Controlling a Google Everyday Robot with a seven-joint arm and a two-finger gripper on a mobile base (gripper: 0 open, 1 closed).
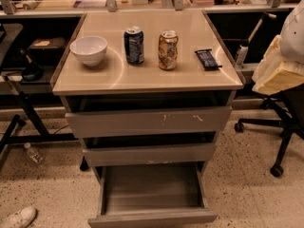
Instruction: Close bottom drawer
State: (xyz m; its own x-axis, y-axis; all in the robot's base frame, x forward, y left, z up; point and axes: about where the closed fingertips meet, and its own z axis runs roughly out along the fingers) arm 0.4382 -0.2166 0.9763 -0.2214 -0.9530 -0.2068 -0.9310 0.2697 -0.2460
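- The cabinet (147, 77) stands mid-scene, with a tan top and three grey drawers without handles.
- The bottom drawer (152, 191) is at the foot of the cabinet and pulled far out toward the camera. Its grey tray floor is in full view, and its plain front sits well forward of the two drawers above.
- The middle drawer (149, 154), just above it, sticks out a little, with a dark gap over its front.
- The top drawer (149, 121) has the tallest front, with white scratch marks, and it also sticks out slightly from under the cabinet top.
- The gripper (280, 72) shows as a white and cream shape at the right edge. It is to the right of the cabinet at about the height of its top and does not touch it. Whether it is wide or narrow cannot be told, and nothing can be seen in its hold.
- On the cabinet top, from left to right, are a white bowl (89, 50), an upright blue can (134, 45), an upright gold can (167, 50) and a dark snack bar (207, 59) lying flat.
- A plastic bottle (34, 153) lies on the speckled floor left of the cabinet.
- A white shoe (18, 217) is at the lower left, nearer the camera than the bottle.
- A black wheeled chair base (275, 132) stands right of the cabinet, below the gripper.
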